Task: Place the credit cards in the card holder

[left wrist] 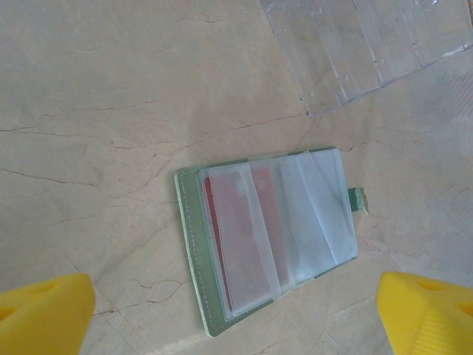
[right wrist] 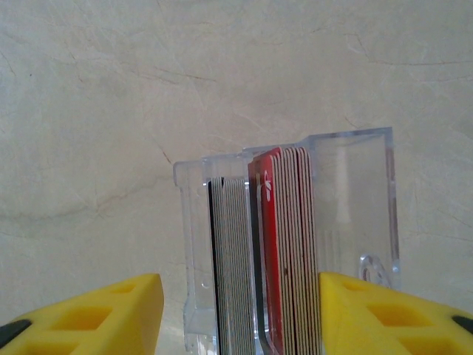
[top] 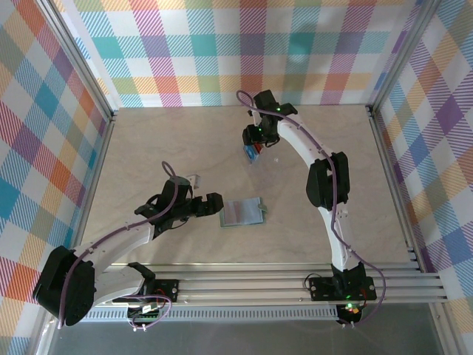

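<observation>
Right jaws flank the credit cards (right wrist: pixel 288 259) — left jaws frame the card holder (left wrist: pixel 310 214).

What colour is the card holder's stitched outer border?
Muted grey-green; the card holder shows best in the left wrist view, lying open on the table.

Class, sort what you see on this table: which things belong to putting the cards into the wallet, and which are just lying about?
Belongs to the job: card holder; credit cards; clear case holding them.
Lying about: small white object, apart from the card holder.
</observation>
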